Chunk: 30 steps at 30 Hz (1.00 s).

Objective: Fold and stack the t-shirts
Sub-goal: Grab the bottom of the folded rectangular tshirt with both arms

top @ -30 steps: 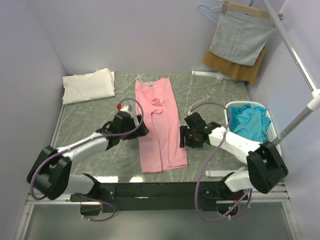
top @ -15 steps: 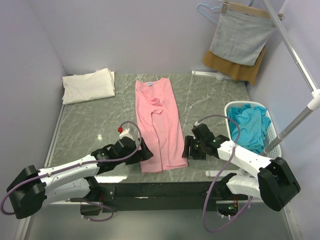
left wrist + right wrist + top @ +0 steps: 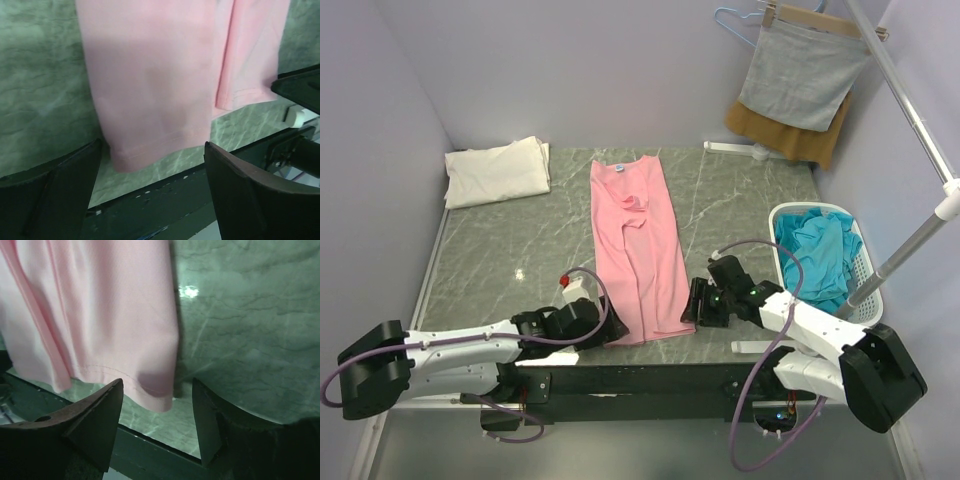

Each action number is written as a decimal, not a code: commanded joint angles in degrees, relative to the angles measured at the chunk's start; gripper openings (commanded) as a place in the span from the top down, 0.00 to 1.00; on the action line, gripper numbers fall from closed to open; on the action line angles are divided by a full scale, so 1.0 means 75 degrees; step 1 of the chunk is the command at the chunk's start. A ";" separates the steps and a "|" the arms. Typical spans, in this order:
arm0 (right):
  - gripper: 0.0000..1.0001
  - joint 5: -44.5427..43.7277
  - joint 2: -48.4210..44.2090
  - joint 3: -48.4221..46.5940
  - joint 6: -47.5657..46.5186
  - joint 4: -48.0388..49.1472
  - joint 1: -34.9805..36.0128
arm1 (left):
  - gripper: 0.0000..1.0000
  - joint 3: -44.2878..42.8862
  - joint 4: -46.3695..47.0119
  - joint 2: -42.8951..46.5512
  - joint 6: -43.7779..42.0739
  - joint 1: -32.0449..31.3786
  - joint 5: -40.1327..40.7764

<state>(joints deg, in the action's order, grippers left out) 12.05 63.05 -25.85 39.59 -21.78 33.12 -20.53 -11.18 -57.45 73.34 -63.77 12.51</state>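
A pale pink t-shirt [image 3: 638, 250] lies as a long narrow strip down the middle of the table, its hem at the near edge. My left gripper [image 3: 604, 326] is low at the hem's near-left corner. In the left wrist view it stands open [image 3: 152, 150], its fingers either side of the pink hem [image 3: 150, 85]. My right gripper [image 3: 694, 304] is at the near-right corner. It is open too [image 3: 157, 385], with the pink hem corner [image 3: 155, 390] between its fingers. A folded cream-white t-shirt [image 3: 498, 172] lies at the back left. Teal-blue t-shirts [image 3: 817, 250] fill a basket on the right.
The white basket [image 3: 775, 215] stands at the table's right edge, just beyond my right arm. A grey cloth on a hanger [image 3: 802, 75] and a mustard-brown cloth [image 3: 772, 130] hang at the back right. A metal pole [image 3: 920, 240] slants on the right. The black front rail [image 3: 640, 380] runs just below the hem.
Both arms have pulled back toward the near edge and come down at the pink shirt's hem corners. Both sets of fingers have narrowed a little but remain open.
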 commanded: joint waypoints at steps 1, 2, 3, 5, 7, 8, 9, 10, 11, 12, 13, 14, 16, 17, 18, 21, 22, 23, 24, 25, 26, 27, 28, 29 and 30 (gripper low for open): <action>0.37 0.0490 0.0090 0.0247 0.0170 0.0536 0.0025 | 0.14 0.0441 0.0493 -0.0448 0.0346 -0.0123 0.0054; 0.38 0.0537 0.0125 0.0258 0.0182 0.0583 0.0025 | 0.16 0.0453 0.0611 -0.0507 0.0369 -0.0134 0.0008; 0.40 0.0630 0.0160 0.0282 0.0170 0.0642 0.0025 | 0.19 0.0441 0.0612 -0.0566 0.0393 -0.0169 0.0007; 0.53 0.0655 0.0184 0.0329 0.0228 0.0736 0.0025 | 0.25 0.0394 0.0426 -0.0555 0.0463 -0.0216 0.0007; 0.64 0.0748 0.0219 0.0399 0.0240 0.0934 0.0025 | 0.33 0.0359 0.0261 -0.0438 0.0545 -0.0310 0.0147; 0.73 0.0737 0.0265 0.0411 0.0275 0.0993 0.0025 | 0.36 0.0394 0.0225 -0.0380 0.0638 -0.0333 0.0183; 0.79 0.0748 0.0312 0.0434 0.0264 0.1052 0.0025 | 0.43 0.0475 0.0260 -0.0286 0.0662 -0.0345 0.0183; 0.91 0.0737 0.0371 0.0434 0.0252 0.1145 0.0025 | 0.51 0.0511 0.0272 -0.0250 0.0686 -0.0345 0.0195; 0.96 0.0725 0.0499 0.0434 0.0240 0.1193 0.0025 | 0.59 0.0546 0.0237 -0.0227 0.0744 -0.0357 0.0206; 1.00 0.0725 0.0546 0.0434 0.0240 0.1240 0.0025 | 0.68 0.0570 0.0202 -0.0192 0.0745 -0.0357 0.0230; 1.00 0.0736 0.0582 0.0423 0.0194 0.1321 0.0025 | 0.74 0.0558 0.0144 -0.0180 0.0745 -0.0357 0.0253; 1.00 0.0748 0.0605 0.0423 0.0170 0.1345 0.0025 | 0.83 0.0547 0.0097 -0.0180 0.0745 -0.0357 0.0277; 1.00 0.0748 0.0385 0.0469 0.0112 0.1311 0.0037 | 0.99 0.0441 -0.0067 -0.0191 0.0640 -0.0357 0.0300; 1.00 0.0748 0.0255 0.0504 0.0088 0.1264 0.0037 | 0.99 0.0406 -0.0126 -0.0203 0.0604 -0.0357 0.0312; 1.00 0.0713 0.0126 0.0540 0.0076 0.1171 0.0060 | 0.99 0.0313 -0.0243 -0.0238 0.0569 -0.0369 0.0312; 1.00 0.0760 -0.0401 0.0668 0.0065 0.0807 0.0130 | 0.99 0.0079 -0.0419 -0.0297 0.0440 -0.0497 0.0289; 1.00 0.0830 -0.0634 0.0715 0.0076 0.0725 0.0165 | 0.99 -0.0003 -0.0594 -0.0309 0.0475 -0.0567 0.0312; 1.00 0.1364 -0.0741 0.0785 0.0053 0.0782 0.0154 | 0.99 -0.0074 -0.0688 -0.0320 0.0522 -0.0777 0.0324; 1.00 0.1520 -0.0835 0.0890 0.0064 0.0829 0.0154 | 0.99 -0.0249 -0.0805 -0.0332 0.0580 -0.0918 0.0347; 1.00 0.1614 -0.1056 0.0926 0.0181 0.0772 0.0223 | 0.99 -0.0332 -0.1038 -0.0332 0.0778 -0.1082 0.0382; 1.00 0.1673 -0.1198 0.0961 0.0228 0.0760 0.0294 | 0.99 -0.0472 -0.1180 -0.0344 0.0907 -0.1490 0.0464; 1.00 0.1662 -0.1338 0.1020 0.0287 0.0702 0.0364 | 0.99 -0.0531 -0.1297 -0.0367 0.1048 -0.1691 0.0522; 1.00 0.1616 -0.1665 0.1044 0.0415 0.0504 0.0527 | 0.99 -0.0590 -0.1438 -0.0390 0.1397 -0.1925 0.0581; 1.00 0.1592 -0.1830 0.1067 0.0463 0.0432 0.0610 | 0.99 -0.0695 -0.1648 -0.0402 0.1575 -0.2357 0.0674; 1.00 0.1569 -0.1994 0.1079 0.0498 0.0350 0.0704 | 0.99 -0.0742 -0.1720 -0.0460 0.1751 -0.2558 0.0722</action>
<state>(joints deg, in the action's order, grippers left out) 22.15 53.28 -18.33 41.52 -16.62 35.81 -22.59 -17.54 -60.05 80.01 -76.27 15.31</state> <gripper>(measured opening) 0.017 0.032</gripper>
